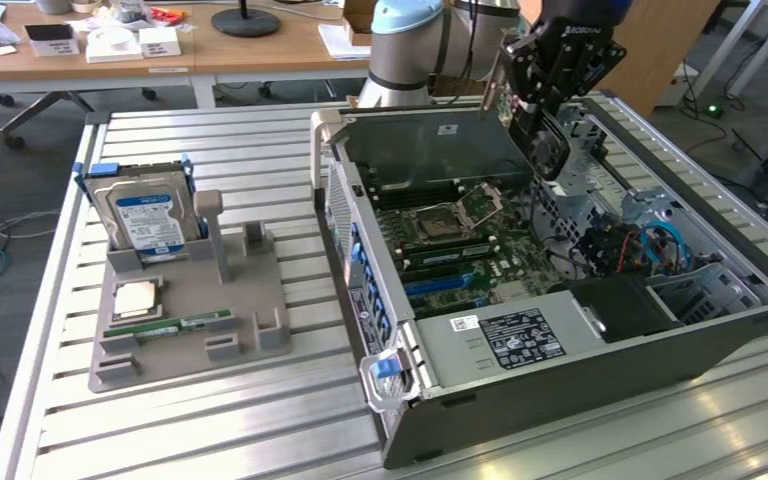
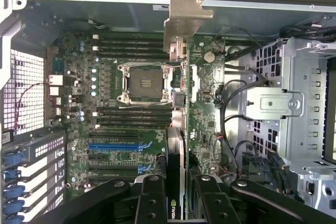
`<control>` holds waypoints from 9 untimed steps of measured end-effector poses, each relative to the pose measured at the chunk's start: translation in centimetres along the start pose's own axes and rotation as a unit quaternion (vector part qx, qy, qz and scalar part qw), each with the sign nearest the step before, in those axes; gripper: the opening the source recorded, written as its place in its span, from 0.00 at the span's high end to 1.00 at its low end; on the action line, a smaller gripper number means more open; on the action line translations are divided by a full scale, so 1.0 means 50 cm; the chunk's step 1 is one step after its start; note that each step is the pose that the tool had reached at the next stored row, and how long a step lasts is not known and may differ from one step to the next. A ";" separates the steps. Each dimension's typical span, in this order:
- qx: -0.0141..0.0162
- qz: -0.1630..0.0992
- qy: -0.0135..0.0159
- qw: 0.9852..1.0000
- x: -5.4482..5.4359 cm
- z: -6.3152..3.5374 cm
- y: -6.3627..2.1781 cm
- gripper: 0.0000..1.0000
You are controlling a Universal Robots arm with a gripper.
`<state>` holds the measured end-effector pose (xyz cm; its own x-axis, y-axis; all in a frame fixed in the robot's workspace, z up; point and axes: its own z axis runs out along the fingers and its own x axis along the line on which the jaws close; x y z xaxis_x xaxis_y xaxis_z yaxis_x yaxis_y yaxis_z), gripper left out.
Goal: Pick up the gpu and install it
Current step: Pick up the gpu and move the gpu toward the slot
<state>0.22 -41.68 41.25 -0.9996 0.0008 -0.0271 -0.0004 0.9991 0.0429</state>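
- Above the open computer case (image 1: 558, 400), far side, my gripper (image 2: 181, 182) pinches the graphics card (image 2: 176, 145) edge-on.
- Pickup done; card not yet seated in the board (image 2: 79, 85).

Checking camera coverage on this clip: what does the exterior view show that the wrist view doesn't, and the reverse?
Exterior view: a grey holder beside the open case, with the hard drive upright in it and a memory stick lying flat. Wrist view: the gpu seen edge-on in the gripper, its metal bracket at the far end. Both: the gripper shut on the gpu over the motherboard and its CPU socket.
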 end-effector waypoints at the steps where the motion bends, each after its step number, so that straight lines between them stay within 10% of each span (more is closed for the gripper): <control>1: 0.000 0.001 0.000 1.000 -0.001 0.000 0.000 0.74; 9: 0.000 0.006 0.000 1.000 -0.021 0.001 0.000 0.74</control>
<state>1.28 -41.68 41.21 -0.9995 0.0132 -0.0271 0.0120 0.9990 0.0428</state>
